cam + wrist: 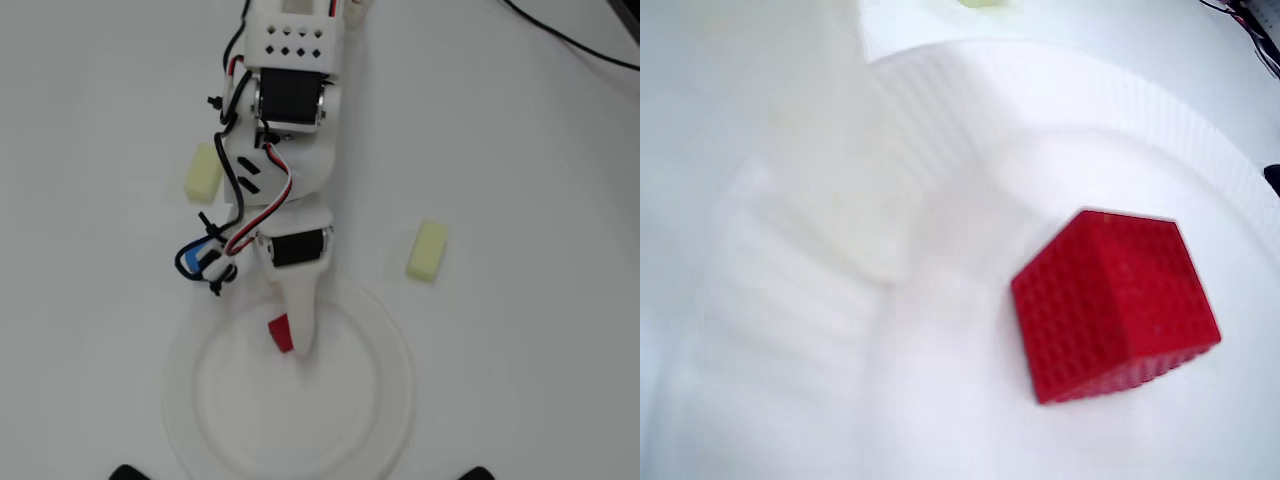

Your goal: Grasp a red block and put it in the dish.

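Observation:
The red block [281, 333] lies inside the dish [385, 400], near its far rim. In the wrist view the red block [1110, 305] rests on the dish's flat white bottom [970, 420], with a clear gap between it and the one white finger [840, 170] that shows at the left. My gripper [291, 340] hangs over the dish with that finger right beside the block in the overhead view. The other finger is out of view. The gripper looks open and holds nothing.
Two pale yellow oblong blocks lie on the white table, one left of the arm [203, 172] and one to the right [427, 250]. A blue cylinder [189, 259] sits partly under the arm's cables. A black cable [570, 38] crosses the top right corner.

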### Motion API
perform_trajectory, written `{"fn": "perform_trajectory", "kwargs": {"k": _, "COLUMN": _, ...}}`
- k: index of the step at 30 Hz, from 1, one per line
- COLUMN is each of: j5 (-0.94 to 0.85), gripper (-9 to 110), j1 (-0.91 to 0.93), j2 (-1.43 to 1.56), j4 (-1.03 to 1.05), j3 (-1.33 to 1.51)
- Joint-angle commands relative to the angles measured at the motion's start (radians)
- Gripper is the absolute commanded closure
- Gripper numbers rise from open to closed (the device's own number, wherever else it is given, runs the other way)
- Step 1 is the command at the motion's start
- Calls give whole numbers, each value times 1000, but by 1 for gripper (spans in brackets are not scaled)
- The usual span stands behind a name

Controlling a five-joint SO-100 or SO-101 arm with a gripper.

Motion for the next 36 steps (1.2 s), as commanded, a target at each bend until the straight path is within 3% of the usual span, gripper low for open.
{"fn": "perform_trajectory", "kwargs": {"k": 1, "j5": 15, "gripper": 62, "j1": -3, "j2": 141, "j4": 84, "j3": -57}}
{"fn": "perform_trajectory", "kwargs": {"k": 13, "j5": 40, "gripper": 56, "j1": -8, "j2": 561, "j4": 472, "j3": 3}}
{"fn": "perform_trajectory", "kwargs": {"k": 36, "j5": -14, "gripper": 60, "j1": 31, "j2": 1884, "j4": 408, "j3": 1289}}
